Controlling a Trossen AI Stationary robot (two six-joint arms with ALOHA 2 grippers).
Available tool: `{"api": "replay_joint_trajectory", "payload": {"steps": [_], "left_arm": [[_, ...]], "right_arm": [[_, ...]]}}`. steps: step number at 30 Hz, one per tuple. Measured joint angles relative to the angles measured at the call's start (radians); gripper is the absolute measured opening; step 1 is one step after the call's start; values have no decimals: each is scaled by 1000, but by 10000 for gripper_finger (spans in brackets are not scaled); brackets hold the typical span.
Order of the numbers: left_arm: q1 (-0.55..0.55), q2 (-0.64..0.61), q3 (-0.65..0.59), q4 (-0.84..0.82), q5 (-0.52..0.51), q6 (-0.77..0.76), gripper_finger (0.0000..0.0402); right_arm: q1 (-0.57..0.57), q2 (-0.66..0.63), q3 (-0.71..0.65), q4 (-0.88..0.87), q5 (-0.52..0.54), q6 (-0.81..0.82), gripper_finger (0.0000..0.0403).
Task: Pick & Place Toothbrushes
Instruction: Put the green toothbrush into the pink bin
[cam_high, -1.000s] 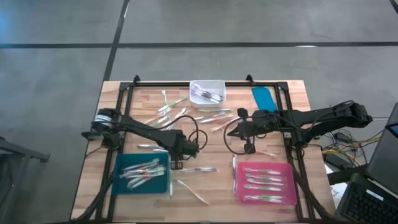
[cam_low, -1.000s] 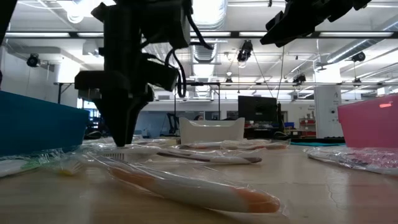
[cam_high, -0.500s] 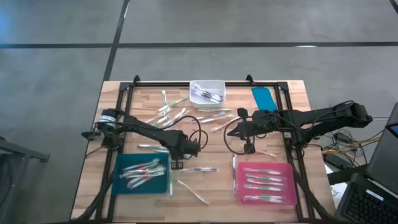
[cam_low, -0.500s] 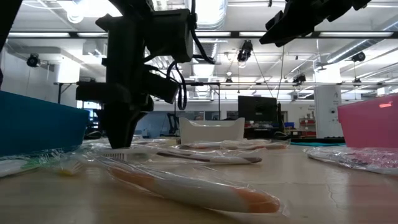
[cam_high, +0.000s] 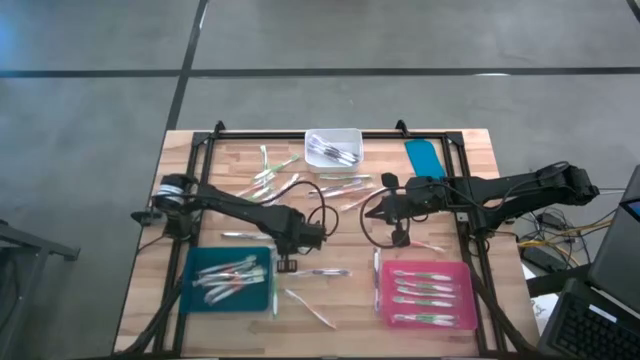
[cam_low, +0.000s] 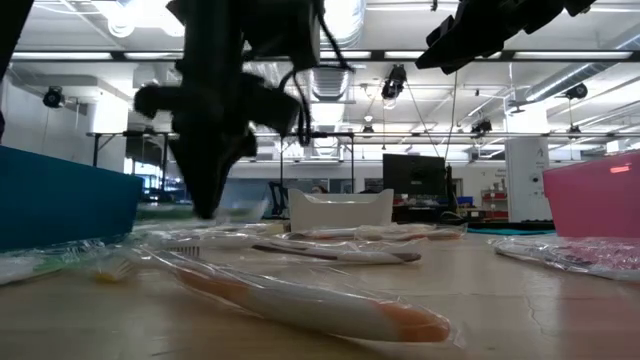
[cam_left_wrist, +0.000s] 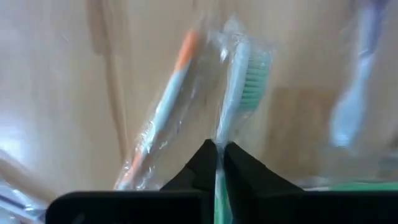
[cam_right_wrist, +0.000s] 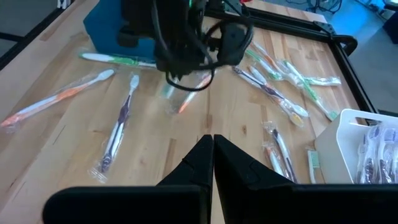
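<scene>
The left gripper (cam_left_wrist: 217, 155) is clamped on a green toothbrush (cam_left_wrist: 239, 87), lifted just beside the teal tray (cam_high: 262, 295) at lower left of the high view. Carrying looks under way; next it needs passing to the right gripper for the pink tray. The right gripper (cam_right_wrist: 210, 149) idles pinched shut, centre-right.

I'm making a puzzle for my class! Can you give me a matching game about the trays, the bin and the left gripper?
1 teal rectangular plastic tray
2 pink rectangular plastic tray
3 small white plastic bin
4 left gripper

A high view's top middle
B shut on wrapped green-bristled toothbrush
C high view's bottom right
D high view's bottom left

Pairs: 1-D, 2-C, 3-A, 4-B
</scene>
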Motion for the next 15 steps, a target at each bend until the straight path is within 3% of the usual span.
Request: {"api": "replay_joint_trajectory", "payload": {"steps": [8,15], "left_arm": [[-3,-85,115,17,-76,0,15],[-8,-266,15,282,-249,-18,14]], "right_arm": [[0,0,0,-1,18,27,8],[0,0,-2,-5,61,-23,8]]}}
